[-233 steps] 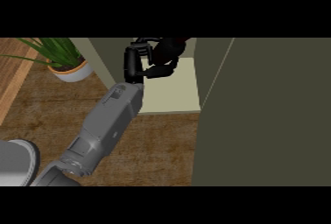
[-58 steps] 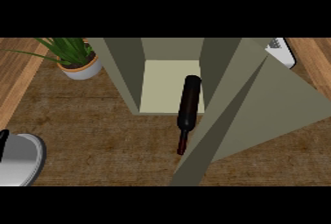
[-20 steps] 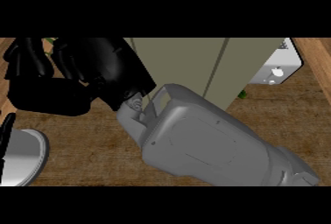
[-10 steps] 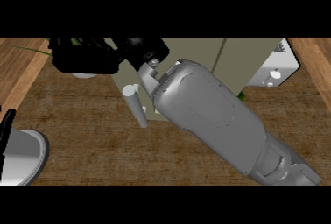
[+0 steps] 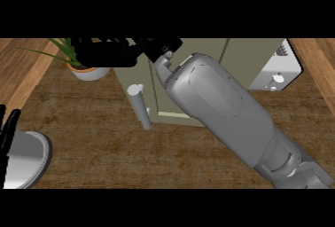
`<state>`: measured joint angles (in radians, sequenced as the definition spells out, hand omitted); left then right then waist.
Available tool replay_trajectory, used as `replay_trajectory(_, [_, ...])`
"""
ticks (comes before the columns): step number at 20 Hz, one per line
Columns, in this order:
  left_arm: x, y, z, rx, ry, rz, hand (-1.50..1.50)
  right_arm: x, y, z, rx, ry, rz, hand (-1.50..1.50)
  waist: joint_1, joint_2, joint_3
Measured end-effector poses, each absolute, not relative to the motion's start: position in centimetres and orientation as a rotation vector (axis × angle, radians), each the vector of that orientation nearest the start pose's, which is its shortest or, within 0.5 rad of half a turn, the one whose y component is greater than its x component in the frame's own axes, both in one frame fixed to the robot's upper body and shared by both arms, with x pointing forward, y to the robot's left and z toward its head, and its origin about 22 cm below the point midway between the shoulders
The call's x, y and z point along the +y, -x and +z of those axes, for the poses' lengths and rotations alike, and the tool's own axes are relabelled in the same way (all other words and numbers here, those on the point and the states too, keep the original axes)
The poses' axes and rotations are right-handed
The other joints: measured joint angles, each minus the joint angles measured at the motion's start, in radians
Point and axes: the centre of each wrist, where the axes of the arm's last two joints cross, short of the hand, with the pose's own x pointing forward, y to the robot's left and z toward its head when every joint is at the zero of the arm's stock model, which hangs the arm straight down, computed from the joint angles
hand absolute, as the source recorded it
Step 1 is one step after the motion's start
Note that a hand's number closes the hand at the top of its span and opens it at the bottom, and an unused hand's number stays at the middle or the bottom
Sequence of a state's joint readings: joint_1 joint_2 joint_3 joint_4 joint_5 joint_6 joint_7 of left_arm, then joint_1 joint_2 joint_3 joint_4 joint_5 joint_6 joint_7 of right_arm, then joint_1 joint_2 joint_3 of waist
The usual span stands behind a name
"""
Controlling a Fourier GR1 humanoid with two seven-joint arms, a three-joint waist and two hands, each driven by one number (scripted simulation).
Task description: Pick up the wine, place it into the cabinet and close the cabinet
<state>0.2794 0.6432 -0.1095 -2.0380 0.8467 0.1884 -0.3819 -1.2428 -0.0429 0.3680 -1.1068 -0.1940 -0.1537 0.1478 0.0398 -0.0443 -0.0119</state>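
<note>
The olive cabinet (image 5: 196, 55) stands at the back of the counter. Its left door, with a grey bar handle (image 5: 141, 106), is swung almost flush; only a pale sliver of the inside floor (image 5: 173, 116) shows beneath it. The wine is hidden from view. My right forearm (image 5: 229, 111) crosses from the lower right up over the cabinet front. My right hand (image 5: 108, 53) lies at the door's upper left edge with its fingers stretched out, holding nothing. Thin black fingers of my left hand (image 5: 6, 128) rest at the left edge.
A potted plant in a white pot (image 5: 88, 72) stands left of the cabinet, just behind my right hand. A white appliance (image 5: 274, 75) sits to the cabinet's right. A grey round plate (image 5: 23, 162) lies at the lower left.
My right hand has shifted slightly rightward and up at the cabinet's left side, and the door with its bar handle has stayed in much the same place.
</note>
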Motion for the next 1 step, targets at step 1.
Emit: replay_trajectory(1, [30.73, -17.19, 9.67, -1.952, 0.223, 0.216, -1.50, 0.41, -36.19, 25.33, -2.006, -0.308, 0.718, 1.50, -0.002, -0.002, 0.001])
